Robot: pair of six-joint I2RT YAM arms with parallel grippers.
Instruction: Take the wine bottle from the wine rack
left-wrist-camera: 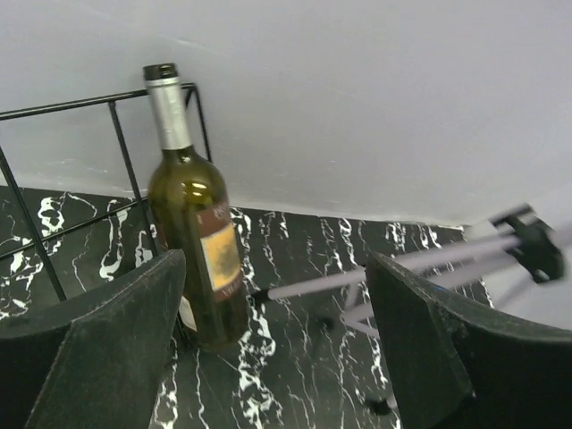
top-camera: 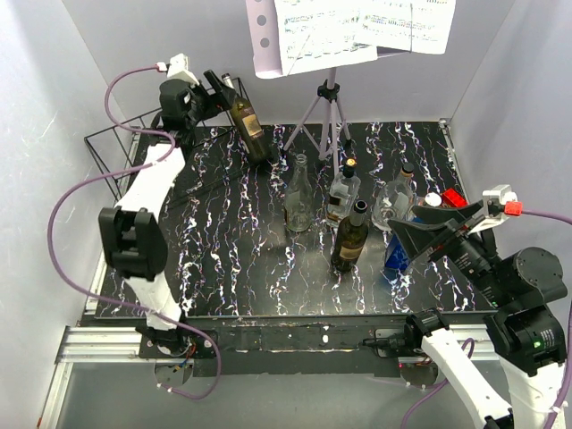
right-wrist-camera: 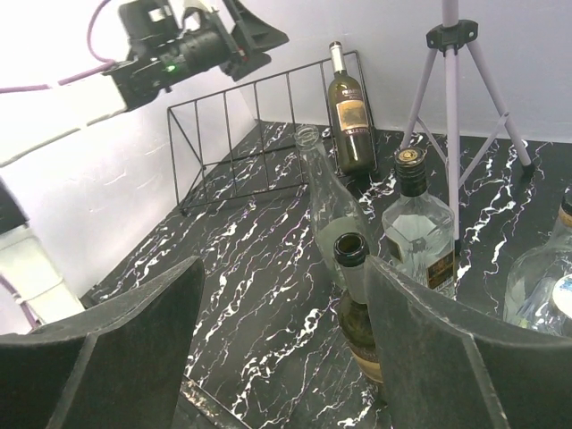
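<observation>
The wine bottle [top-camera: 249,127] is dark olive with a tan label and a silver capsule. It stands upright at the right end of the black wire wine rack [top-camera: 114,154], against the back bars. My left gripper [top-camera: 223,89] is open, high by the bottle's neck. In the left wrist view the bottle [left-wrist-camera: 192,237] is partly behind the left finger [left-wrist-camera: 107,349], mostly in the gap between the jaws [left-wrist-camera: 277,344]. My right gripper [top-camera: 413,239] is open at the near right, far from the rack; its view shows the bottle [right-wrist-camera: 350,116] and rack [right-wrist-camera: 234,125].
A tripod music stand [top-camera: 329,116] with sheet music [top-camera: 349,31] stands just right of the bottle. A clear bottle [top-camera: 298,197], a square liquor bottle [top-camera: 342,192], a dark open bottle [top-camera: 350,237] and a round clear bottle [top-camera: 396,201] stand mid-table.
</observation>
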